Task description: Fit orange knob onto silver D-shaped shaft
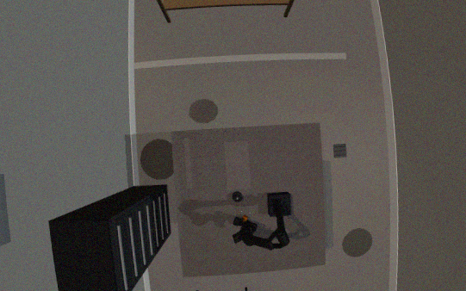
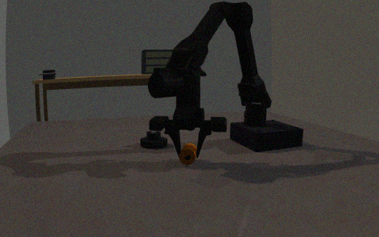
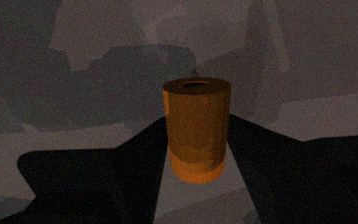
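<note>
The orange knob lies on its side on the floor. Its dark hole shows on the end face turned toward the exterior camera, and at the top end in the wrist view. My gripper points down and is shut on the knob, one finger on each side of it. The round pedestal stands a short way from the knob, left of and behind the gripper in the exterior view. The shaft on it is too dark to make out its flat side.
The arm's square base stands on the right. The arm's shadows fall across the floor. A wooden table stands far behind. A large black slatted box shows at the left in the top view.
</note>
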Robot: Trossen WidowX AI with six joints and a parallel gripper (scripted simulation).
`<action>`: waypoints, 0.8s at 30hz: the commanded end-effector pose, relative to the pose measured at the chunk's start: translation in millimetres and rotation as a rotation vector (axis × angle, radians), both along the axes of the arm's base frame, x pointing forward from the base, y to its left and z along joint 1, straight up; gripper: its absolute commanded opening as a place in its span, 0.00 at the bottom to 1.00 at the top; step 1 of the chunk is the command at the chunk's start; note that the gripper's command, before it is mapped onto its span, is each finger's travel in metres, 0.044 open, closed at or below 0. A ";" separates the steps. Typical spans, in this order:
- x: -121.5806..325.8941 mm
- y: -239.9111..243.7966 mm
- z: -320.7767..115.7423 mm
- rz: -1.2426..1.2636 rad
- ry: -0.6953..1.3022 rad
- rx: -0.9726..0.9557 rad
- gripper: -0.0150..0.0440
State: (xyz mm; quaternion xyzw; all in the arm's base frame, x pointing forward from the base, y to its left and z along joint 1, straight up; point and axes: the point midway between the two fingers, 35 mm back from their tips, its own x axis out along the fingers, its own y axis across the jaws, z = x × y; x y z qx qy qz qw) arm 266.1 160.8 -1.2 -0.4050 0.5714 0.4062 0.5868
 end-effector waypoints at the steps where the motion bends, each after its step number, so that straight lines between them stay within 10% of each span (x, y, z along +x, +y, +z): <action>1: 0.7 0.7 9.0 -0.001 -0.005 0.002 0.56; 24: 0.3 0.5 10.7 -0.450 0.003 0.009 0.56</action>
